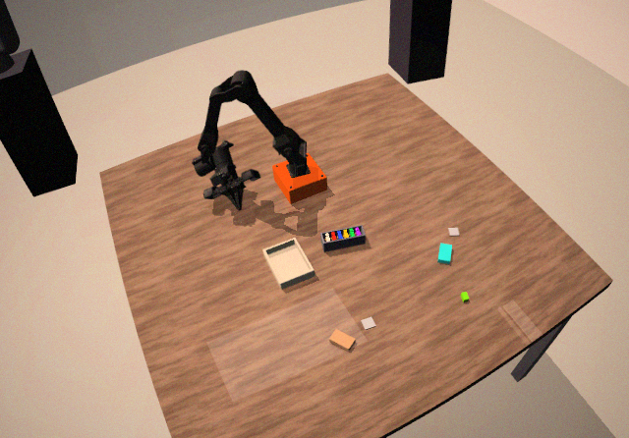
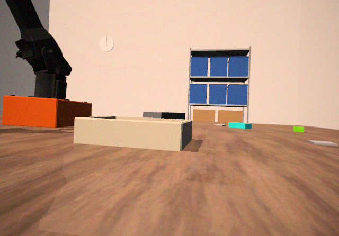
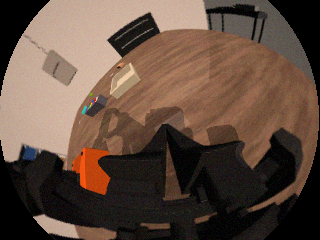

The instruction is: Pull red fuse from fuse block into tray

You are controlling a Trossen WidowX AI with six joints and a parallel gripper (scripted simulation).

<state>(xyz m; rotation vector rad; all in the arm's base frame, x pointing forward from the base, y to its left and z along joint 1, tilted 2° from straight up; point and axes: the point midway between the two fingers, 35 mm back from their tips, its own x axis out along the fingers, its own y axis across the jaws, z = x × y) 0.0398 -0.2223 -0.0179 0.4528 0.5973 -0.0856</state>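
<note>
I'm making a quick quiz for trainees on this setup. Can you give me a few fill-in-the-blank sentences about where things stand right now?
1. The gripper is ____, holding nothing.
2. The red fuse sits in the ____.
3. In the top view, the tray lies to the ____ of the block.
4. The arm stands on an ____ base.

Missing words: shut; block; left; orange
</note>
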